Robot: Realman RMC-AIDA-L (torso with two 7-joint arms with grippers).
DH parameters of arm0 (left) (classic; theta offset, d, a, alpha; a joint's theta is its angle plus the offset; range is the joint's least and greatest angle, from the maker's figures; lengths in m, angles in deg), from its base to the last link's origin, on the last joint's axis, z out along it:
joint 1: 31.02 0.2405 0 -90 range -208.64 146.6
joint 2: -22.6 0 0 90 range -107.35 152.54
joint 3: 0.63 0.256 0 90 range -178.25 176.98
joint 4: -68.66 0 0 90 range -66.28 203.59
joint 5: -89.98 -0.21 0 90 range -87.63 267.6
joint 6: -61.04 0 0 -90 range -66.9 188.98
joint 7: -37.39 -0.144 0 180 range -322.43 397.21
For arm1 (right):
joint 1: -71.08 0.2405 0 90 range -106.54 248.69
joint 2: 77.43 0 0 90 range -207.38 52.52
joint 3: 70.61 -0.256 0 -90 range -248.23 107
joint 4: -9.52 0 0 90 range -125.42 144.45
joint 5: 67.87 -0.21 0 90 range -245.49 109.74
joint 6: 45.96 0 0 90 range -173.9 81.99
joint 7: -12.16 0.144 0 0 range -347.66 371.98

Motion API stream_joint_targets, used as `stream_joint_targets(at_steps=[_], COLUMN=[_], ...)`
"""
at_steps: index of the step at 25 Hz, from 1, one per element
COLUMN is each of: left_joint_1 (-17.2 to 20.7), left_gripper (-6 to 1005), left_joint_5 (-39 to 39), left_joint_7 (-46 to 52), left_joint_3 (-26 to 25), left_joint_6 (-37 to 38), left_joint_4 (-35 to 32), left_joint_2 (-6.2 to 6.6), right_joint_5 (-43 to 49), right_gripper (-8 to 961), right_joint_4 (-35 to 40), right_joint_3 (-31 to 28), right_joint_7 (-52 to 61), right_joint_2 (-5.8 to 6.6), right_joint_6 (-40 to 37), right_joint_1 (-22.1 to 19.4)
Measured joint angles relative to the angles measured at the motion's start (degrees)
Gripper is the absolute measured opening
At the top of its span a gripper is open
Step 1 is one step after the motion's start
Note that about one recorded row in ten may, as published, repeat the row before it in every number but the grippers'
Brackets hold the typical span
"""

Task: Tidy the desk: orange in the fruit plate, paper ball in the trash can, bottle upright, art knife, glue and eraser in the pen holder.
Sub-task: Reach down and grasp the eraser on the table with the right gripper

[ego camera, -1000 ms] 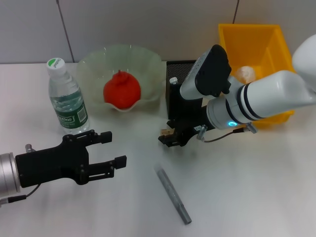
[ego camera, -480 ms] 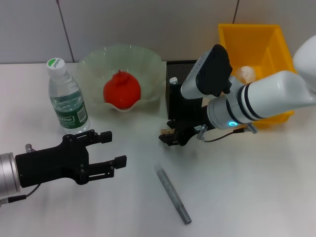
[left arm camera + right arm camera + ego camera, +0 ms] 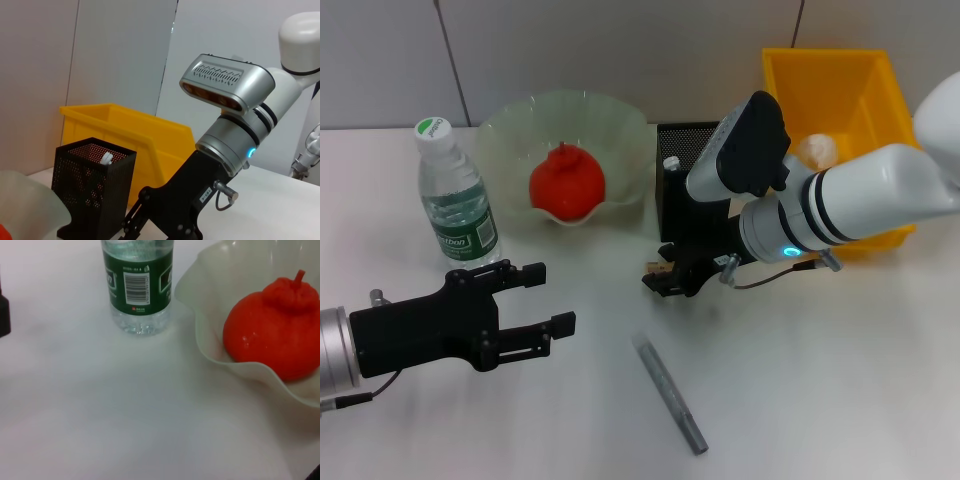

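The orange is sitting inside the fruit plate, up at about eleven o'clock on the desk. The bottle is standing upright just at the plate's nine o'clock side, white cap on top. The pen holder is standing just past the plate's three o'clock edge, with a small white-tipped item poking up inside it. Beyond that, toward one o'clock, the trash can is holding the paper ball.

The right gripper is hanging low in front of the pen holder's near face, its white forearm slanting in from three o'clock and the fingers pointing toward nine o'clock. Something small and tan is showing at its tip, though I cannot tell whether the jaws are clamped on it or parted.

A grey rod-like art knife is lying flat on the desk toward six o'clock, well apart from both grippers.

The left gripper is hovering at eight o'clock, reaching horizontally toward the centre, its two black fingers spread with nothing between them.
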Motion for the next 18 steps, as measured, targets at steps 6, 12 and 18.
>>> stream_joint_targets(at_steps=[6, 12, 18], left_joint_1=[0.0, 0.0, 0.0], left_gripper=[796, 796, 796], left_joint_5=[0.0, 0.03, 0.1], left_joint_7=[0.0, 0.02, 0.05], left_joint_3=[0.0, 0.0, 0.0], left_joint_6=[0.02, 0.13, 0.14], left_joint_4=[0.0, 0.0, 0.0], left_joint_2=[0.0, 0.0, 0.0], right_joint_5=[0.0, 0.0, 0.0], right_gripper=[395, 372, 350], right_joint_4=[-0.02, -0.02, -0.02], right_joint_3=[0.04, 0.21, 0.27], right_joint_7=[0.03, 0.44, 0.51], right_joint_2=[0.0, 0.0, 0.0], right_joint_6=[0.0, 0.0, 0.0], right_joint_1=[0.0, 0.0, 0.0])
